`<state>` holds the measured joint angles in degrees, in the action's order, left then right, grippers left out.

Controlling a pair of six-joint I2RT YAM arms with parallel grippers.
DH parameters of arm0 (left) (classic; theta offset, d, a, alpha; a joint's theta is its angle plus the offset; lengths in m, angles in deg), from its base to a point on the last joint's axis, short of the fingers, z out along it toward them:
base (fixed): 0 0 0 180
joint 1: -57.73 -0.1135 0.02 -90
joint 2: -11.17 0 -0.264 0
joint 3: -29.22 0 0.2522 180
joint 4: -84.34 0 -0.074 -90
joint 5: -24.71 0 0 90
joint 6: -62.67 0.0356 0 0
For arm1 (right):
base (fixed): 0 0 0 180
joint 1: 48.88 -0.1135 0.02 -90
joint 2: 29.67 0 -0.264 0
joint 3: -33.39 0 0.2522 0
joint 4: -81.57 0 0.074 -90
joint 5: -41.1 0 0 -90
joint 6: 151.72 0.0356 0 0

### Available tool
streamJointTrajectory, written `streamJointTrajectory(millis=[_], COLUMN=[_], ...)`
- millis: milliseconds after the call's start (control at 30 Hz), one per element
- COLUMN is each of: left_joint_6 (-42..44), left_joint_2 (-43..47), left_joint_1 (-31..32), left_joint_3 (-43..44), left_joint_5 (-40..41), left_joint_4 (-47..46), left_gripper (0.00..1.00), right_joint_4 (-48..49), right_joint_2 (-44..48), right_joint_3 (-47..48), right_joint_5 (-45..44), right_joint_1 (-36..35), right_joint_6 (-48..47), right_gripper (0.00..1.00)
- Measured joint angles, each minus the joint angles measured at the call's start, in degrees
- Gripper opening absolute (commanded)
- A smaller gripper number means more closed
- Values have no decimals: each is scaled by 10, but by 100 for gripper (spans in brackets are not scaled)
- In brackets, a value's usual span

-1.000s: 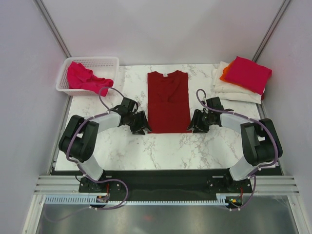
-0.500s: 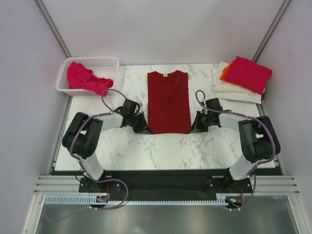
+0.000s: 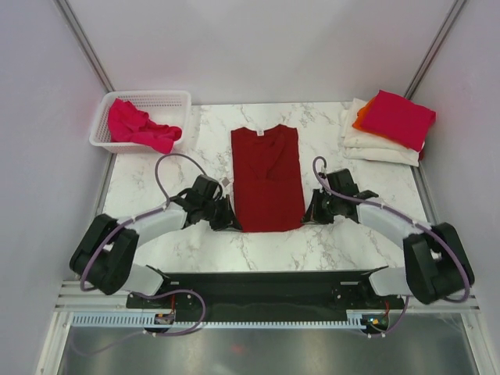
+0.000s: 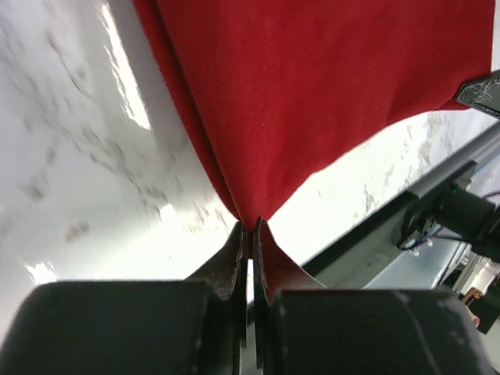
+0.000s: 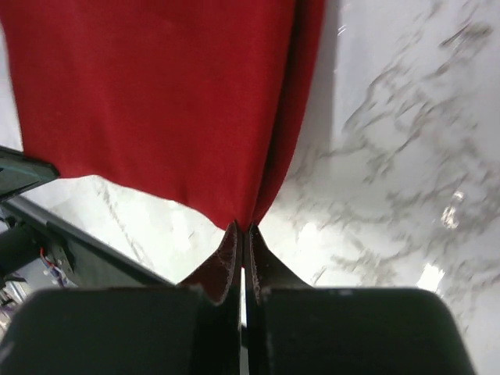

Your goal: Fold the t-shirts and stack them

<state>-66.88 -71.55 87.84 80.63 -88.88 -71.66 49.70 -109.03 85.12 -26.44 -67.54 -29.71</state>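
Pinching the near left corner of the dark red shirt [image 3: 267, 178], the left gripper [image 4: 250, 230] has its two fingers pressed together on the cloth, which is drawn to a point between the tips. The right gripper [image 5: 241, 230] does the same at the near right corner, its fingers closed tight on the hem, with a doubled edge of the cloth running away from them. Both grippers sit low over the marble table [image 3: 195, 242], one at each side of the shirt's near edge, facing each other across it.

From that edge the shirt stretches away down the middle of the table as a long narrow panel, lying flat, its collar at the far end.

Further back, at the far left corner, a white basket [image 3: 100, 125] holds crumpled pink shirts [image 3: 129, 121], part of the cloth spilling over its near right rim. At the far right corner stands a pile: a pink folded shirt [image 3: 396, 117] on top, an orange shirt [image 3: 361, 122] showing just under it, and cream shirts [image 3: 379, 148] beneath.
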Motion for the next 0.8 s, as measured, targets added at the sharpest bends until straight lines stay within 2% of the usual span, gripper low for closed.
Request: streamJointTrajectory(millis=[267,367,500,633,800], left_joint_6=[-30,-33,-33,-24,6], left_joint_2=[187,245,259,242,182], left_joint_1=[41,42,42,42,28], left_joint_3=[-32,-23,39,117,219], left_joint_5=[10,10,35,60,87], left_joint_4=[69,78,160,227,265], left_gripper=[2,2,2,2,2], right_joint_4=[-102,-139,-195,-230,-236], right_joint_2=[245,292,290,249,168], right_joint_3=[-33,-31,9,111,235], right_joint_5=[-38,-51,-67,-94,-136], right_joint_1=[-48,-49,-49,-49,-49], right_joint_6=[39,48,51,38,6], right_gripper=[0,0,0,0,0])
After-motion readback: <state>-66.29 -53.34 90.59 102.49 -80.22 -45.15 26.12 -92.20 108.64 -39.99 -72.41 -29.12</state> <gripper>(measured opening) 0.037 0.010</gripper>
